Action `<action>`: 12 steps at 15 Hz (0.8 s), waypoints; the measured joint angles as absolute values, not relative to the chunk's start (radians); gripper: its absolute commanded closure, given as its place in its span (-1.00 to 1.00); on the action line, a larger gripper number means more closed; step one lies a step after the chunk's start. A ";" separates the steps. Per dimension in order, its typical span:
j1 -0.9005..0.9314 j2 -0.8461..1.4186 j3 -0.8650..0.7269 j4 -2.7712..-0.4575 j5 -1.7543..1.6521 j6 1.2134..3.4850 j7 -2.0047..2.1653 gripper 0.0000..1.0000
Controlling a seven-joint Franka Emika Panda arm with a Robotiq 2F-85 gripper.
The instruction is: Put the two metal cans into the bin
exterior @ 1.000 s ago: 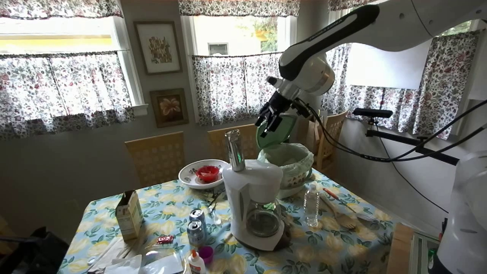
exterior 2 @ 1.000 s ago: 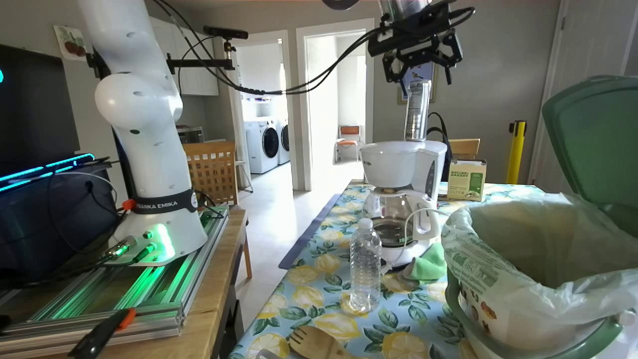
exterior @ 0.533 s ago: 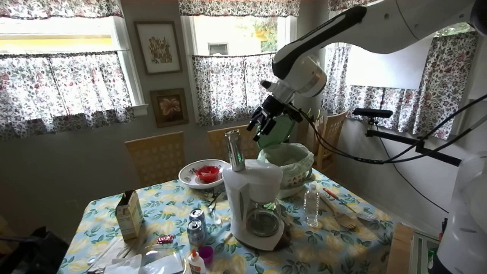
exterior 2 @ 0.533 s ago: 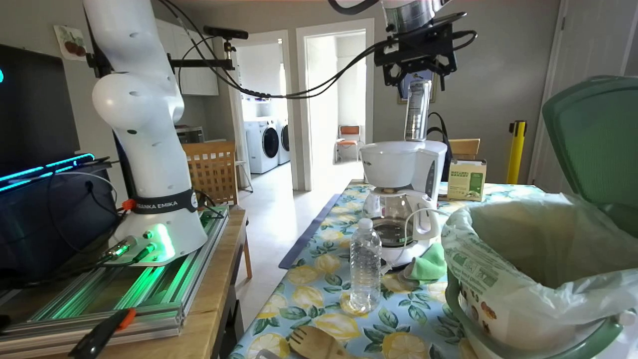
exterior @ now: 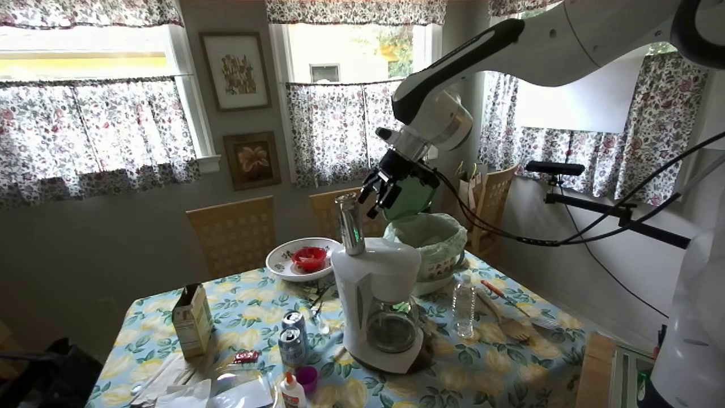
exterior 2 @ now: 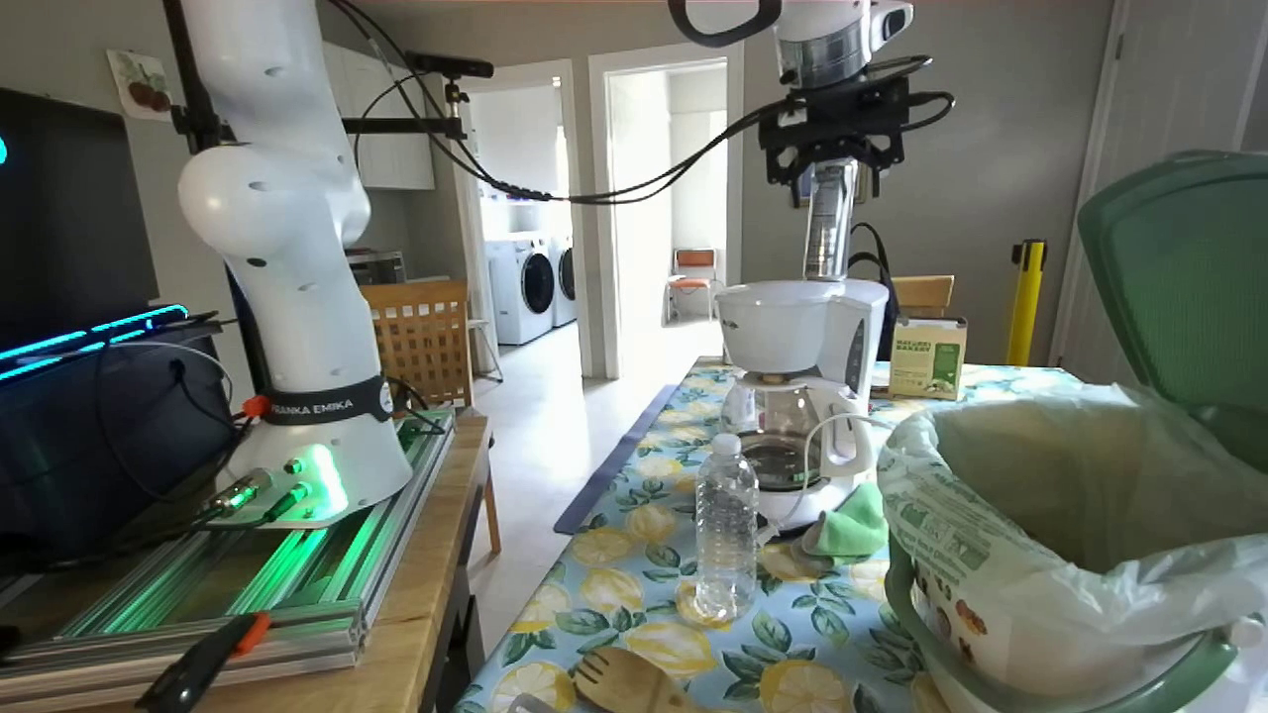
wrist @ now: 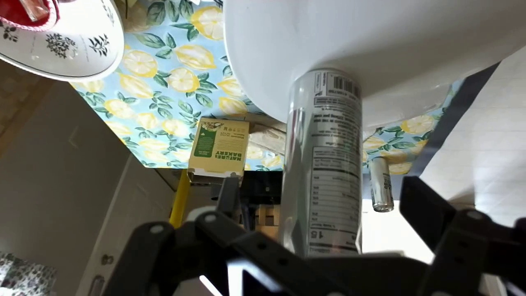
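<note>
Silvery can [wrist: 322, 164], green lid [exterior 2: 1184, 282], lemon-print tablecloth [wrist: 164, 92]

Tall slim silvery-grey metal can [wrist: 324, 164], small print down its side, stands upright atop the white plastic coffee maker [exterior 2: 778, 327]. Second slim silvery-grey metal can [wrist: 381, 185], dark lettering, upright, well apart; wrist view puts it near four o'clock of the first. In an exterior view, round pale-walled bin [exterior 2: 991, 634] sits at coffee maker's four o'clock: plastic liner [exterior 2: 931, 515] over the rim, green lid [exterior 2: 1179, 277] raised open.

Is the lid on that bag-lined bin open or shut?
Open. The green lid stands raised, tilted back from the bin, and in both exterior views you can see into the plastic liner.
</note>
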State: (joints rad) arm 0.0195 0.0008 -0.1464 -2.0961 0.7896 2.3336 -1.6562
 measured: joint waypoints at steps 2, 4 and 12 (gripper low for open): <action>0.012 0.016 -0.133 -2.081 0.800 2.334 -1.668 -1.00; 0.006 0.030 -0.120 -2.069 0.814 2.334 -1.684 -1.00; -0.012 0.079 -0.078 -2.020 0.823 2.311 -1.717 -1.00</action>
